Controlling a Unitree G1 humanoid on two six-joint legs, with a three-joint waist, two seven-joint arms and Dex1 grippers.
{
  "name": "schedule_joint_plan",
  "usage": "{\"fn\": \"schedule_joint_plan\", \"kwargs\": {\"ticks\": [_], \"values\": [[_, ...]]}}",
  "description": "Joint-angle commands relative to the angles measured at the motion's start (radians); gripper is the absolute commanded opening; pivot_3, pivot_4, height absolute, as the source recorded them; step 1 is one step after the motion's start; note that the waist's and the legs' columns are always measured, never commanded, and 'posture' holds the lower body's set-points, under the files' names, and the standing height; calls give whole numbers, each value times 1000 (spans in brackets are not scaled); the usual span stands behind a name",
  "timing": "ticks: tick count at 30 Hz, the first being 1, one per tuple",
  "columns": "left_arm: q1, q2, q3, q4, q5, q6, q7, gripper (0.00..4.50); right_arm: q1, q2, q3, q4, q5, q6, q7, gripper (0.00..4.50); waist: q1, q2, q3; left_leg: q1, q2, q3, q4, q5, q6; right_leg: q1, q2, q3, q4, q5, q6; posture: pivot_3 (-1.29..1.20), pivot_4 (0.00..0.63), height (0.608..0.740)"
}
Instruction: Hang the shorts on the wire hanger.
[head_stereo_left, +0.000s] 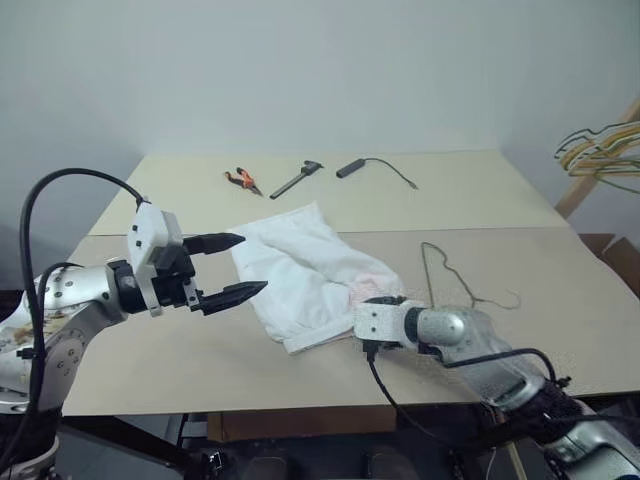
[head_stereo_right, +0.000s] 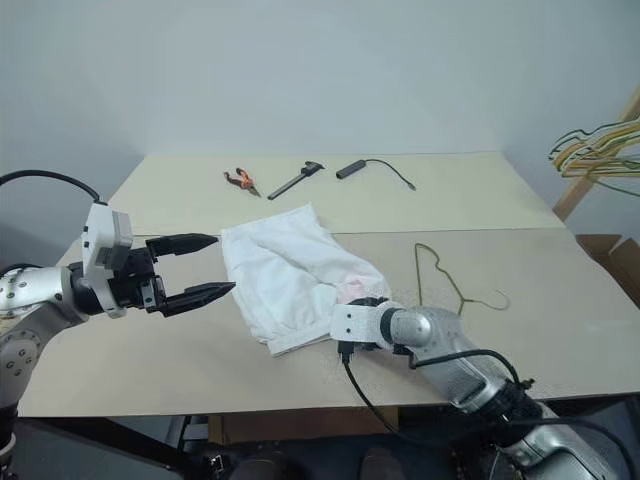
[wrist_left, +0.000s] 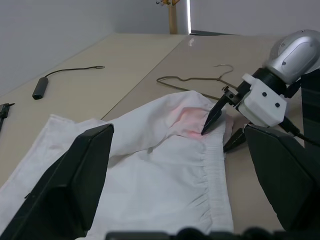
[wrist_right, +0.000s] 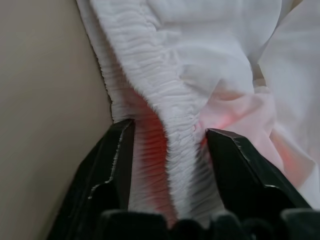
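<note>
Right gripper (wrist_right: 167, 145) straddles the shorts' (head_stereo_left: 300, 265) waistband, fingers apart; left gripper (head_stereo_left: 235, 265) gapes at their nine o'clock; wire hanger (head_stereo_left: 455, 275) at three

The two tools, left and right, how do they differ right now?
The left tool hangs open above the table, beside the shorts and apart from them. The right tool is down at the shorts' waistband, its fingers straddling the gathered elastic, the jaws not yet shut. Both have two black fingers.
</note>
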Motion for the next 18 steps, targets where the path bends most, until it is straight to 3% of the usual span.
{"fn": "schedule_joint_plan", "kwargs": {"ticks": [1, 5, 9, 13, 16, 18], "values": [[6, 4, 38, -34, -7, -12, 13, 4500, -33, -58, -41, 71, -37, -135, 7, 1368, 1, 0, 0, 0, 0, 0, 0, 0, 0, 0, 0, 0, 0, 0, 0, -39, 0, 740], [25, 0, 46, -46, -4, -17, 26, 4500, -95, -109, -84, 211, -36, -329, -18, 38, -1, 0, 0, 0, 0, 2, 0, 0, 0, 0, 0, 2, 1, 0, 0, -35, 0, 740], [29, -2, 42, -48, -4, -21, 30, 4500, -209, -143, -119, 394, -43, -587, -55, 38, -7, 0, 0, 3, 2, 5, 0, 0, 0, 0, 2, 4, 1, 1, -1, -40, 0, 740], [20, -7, 30, -43, 1, -25, 31, 4500, -389, -210, -72, 685, -178, -906, -145, 38, -22, 0, 0, 4, 1, 9, -2, 0, 0, -1, 2, 8, 1, 1, -1, -54, 0, 740], [14, -13, 20, -42, 5, -27, 34, 4500, -434, -214, -47, 837, -212, -1010, -124, 847, -27, -4, -1, 4, 2, 9, -5, 0, 0, -1, 2, 8, -1, 1, -1, -52, 0, 740], [18, -14, 22, -46, 6, -28, 35, 4500, -410, -234, -68, 836, -162, -1025, -44, 1484, -30, -4, -1, 4, 2, 9, -6, 0, 0, -1, 2, 8, -1, 1, -1, -50, 0, 740]]}}
